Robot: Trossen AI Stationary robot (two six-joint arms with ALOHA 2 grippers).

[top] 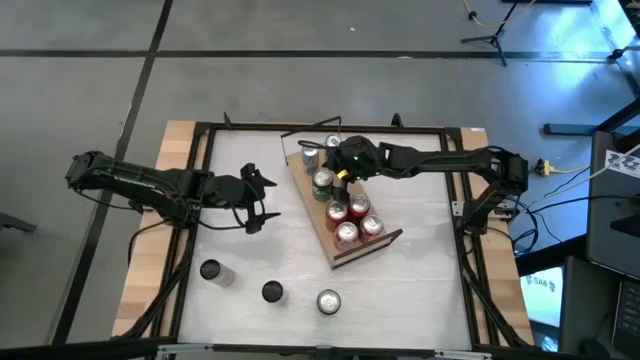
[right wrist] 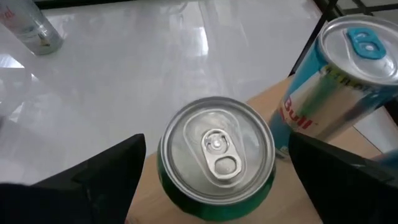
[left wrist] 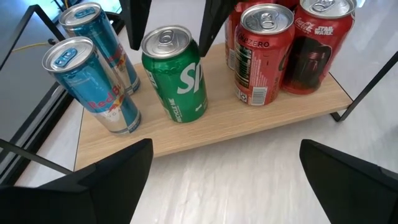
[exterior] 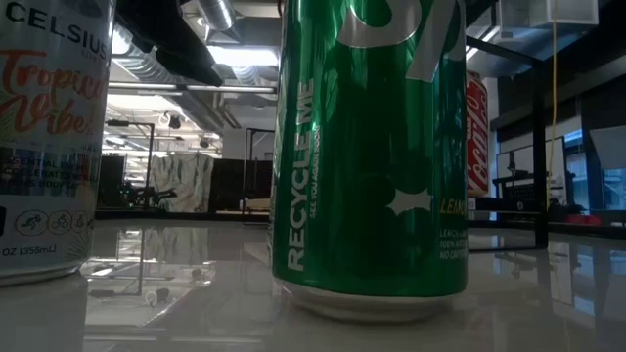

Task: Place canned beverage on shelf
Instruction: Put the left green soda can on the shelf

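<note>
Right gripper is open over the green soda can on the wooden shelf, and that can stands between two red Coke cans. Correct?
Not quite. In the left wrist view the green soda can on the wooden shelf stands between blue-silver Red Bull cans and red Coke cans. The right gripper is open over it.

The white can (exterior: 49, 137) reads "CELSIUS"; the green can (exterior: 372, 147), "RECYCLE ME"; blue cans (left wrist: 93, 93), "Red Bull"; a red can (left wrist: 258, 56), "ZERO"; another red can (left wrist: 320, 43), "Coca-Cola STAR WARS".

Cans crowd the shelf (top: 340, 225); open table (top: 290, 270) beside it, three cans (top: 272, 292) apparently lining the near edge
</note>
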